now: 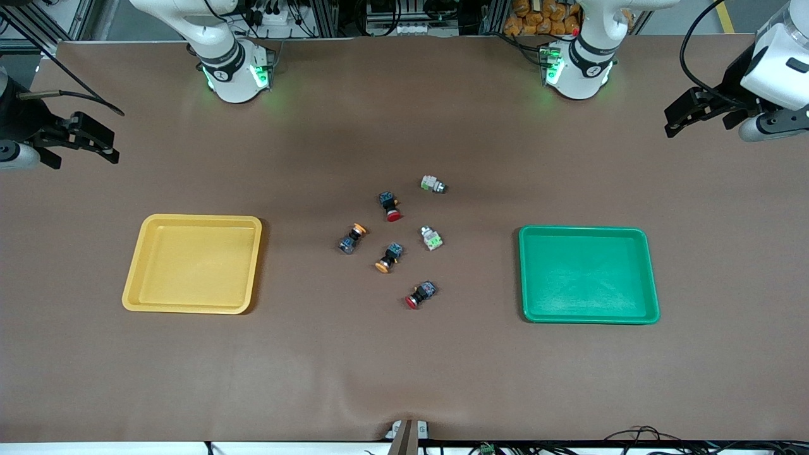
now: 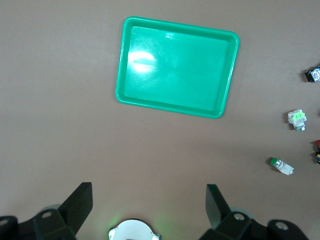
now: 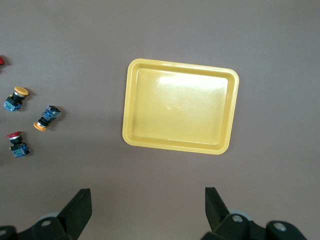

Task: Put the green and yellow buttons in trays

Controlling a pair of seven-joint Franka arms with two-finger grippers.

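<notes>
Two green buttons (image 1: 433, 184) (image 1: 431, 237) and two yellow buttons (image 1: 352, 238) (image 1: 389, 258) lie loose at the table's middle. The yellow tray (image 1: 193, 262) lies toward the right arm's end and holds nothing. The green tray (image 1: 588, 275) lies toward the left arm's end and holds nothing. My left gripper (image 1: 673, 120) is open and empty, high over the table's left-arm end. Its wrist view shows the green tray (image 2: 177, 67) and both green buttons (image 2: 297, 119) (image 2: 282, 166). My right gripper (image 1: 109, 145) is open and empty, high over the right-arm end. Its wrist view shows the yellow tray (image 3: 180, 107) and both yellow buttons (image 3: 15, 98) (image 3: 46, 117).
Two red-capped switches (image 1: 392, 206) (image 1: 421, 295) lie among the buttons, one between the green and yellow ones, one nearest the front camera. The brown table mat (image 1: 404, 366) spreads around the trays. The arm bases (image 1: 234, 76) (image 1: 575, 69) stand along the table's edge.
</notes>
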